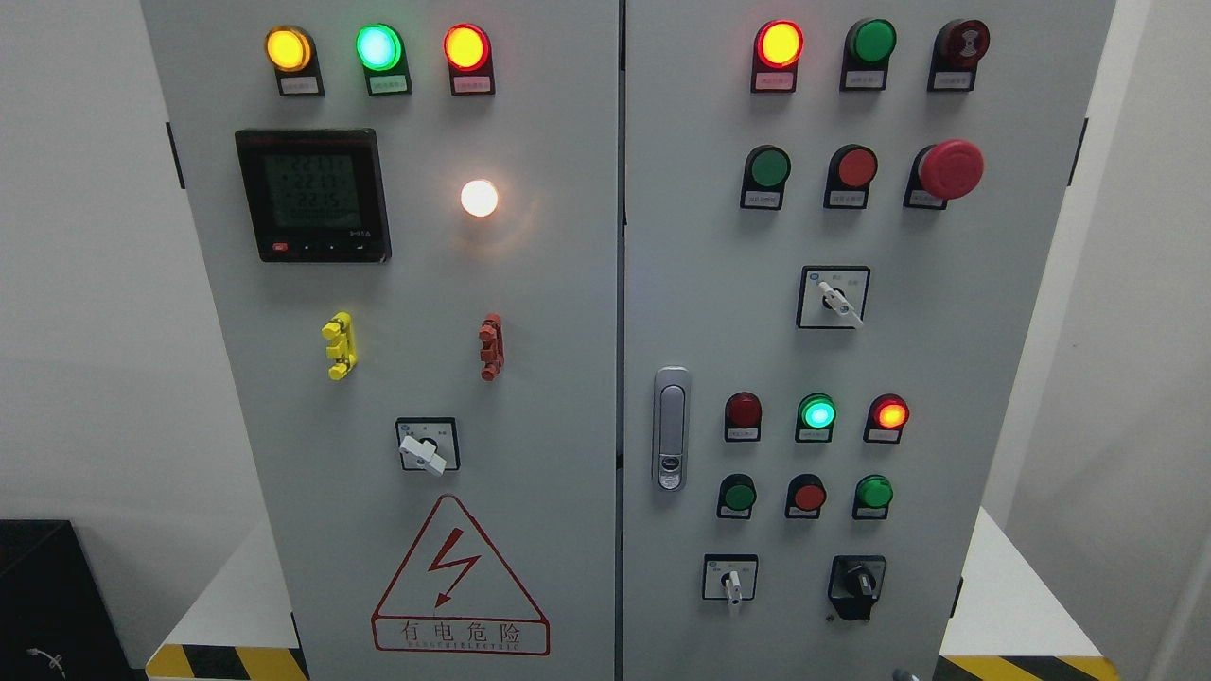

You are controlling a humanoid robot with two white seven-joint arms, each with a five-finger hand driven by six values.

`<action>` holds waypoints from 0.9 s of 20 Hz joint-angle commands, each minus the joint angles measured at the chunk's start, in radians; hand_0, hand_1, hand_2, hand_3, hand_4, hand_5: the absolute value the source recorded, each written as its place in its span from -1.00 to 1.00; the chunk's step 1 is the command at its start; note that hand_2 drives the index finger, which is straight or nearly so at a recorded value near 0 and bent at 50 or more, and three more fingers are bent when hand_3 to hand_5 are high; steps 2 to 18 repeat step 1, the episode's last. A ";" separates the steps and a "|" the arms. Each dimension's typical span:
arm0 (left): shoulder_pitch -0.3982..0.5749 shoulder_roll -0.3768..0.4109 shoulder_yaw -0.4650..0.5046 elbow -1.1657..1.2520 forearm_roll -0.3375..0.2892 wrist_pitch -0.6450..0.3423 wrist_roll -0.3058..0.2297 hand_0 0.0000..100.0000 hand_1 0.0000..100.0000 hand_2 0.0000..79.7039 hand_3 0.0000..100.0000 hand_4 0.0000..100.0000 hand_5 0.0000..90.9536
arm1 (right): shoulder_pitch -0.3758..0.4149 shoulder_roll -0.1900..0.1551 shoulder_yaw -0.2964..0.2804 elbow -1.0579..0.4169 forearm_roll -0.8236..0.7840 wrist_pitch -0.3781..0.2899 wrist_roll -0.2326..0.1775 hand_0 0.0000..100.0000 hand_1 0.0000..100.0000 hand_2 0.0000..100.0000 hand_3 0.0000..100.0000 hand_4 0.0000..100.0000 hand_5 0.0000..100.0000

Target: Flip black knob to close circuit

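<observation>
The black knob [858, 580] sat at the lower right corner of the cabinet's right door [719, 312], on a black plate, just right of a small white-handled selector switch [730, 579] and below a row of three round push buttons, the nearest of them a green button [873, 493]. Its short lever pointed down; the markings around it were too small to read, so whether that position meant circuit closed or open could not be told. Neither of the robot's hands was in view, so nothing could be said of the fingers, whether open, closed or gripping. Judging by its look, the knob was a rigid moulded rotary handle on a fixed shaft: light to the touch but probably stiff, turning against a spring detent that would give with a snap. It would likely be best taken by pinching the raised bar across its two flat sides and twisting about the shaft, since the smooth plastic offered little hold elsewhere.
</observation>
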 commanded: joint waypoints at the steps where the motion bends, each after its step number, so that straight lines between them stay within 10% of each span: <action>1: 0.000 0.000 -0.020 0.021 -0.021 -0.002 0.000 -0.76 0.11 -1.00 -1.00 -1.00 -1.00 | 0.027 -0.002 0.041 -0.012 -0.018 0.000 0.004 -1.00 -0.78 -1.00 -1.00 -1.00 -1.00; 18: 0.000 0.000 -0.020 0.021 -0.021 -0.002 0.000 -0.76 0.11 -1.00 -1.00 -1.00 -1.00 | 0.027 -0.002 0.041 -0.012 -0.018 0.000 0.004 -1.00 -0.78 -1.00 -1.00 -1.00 -1.00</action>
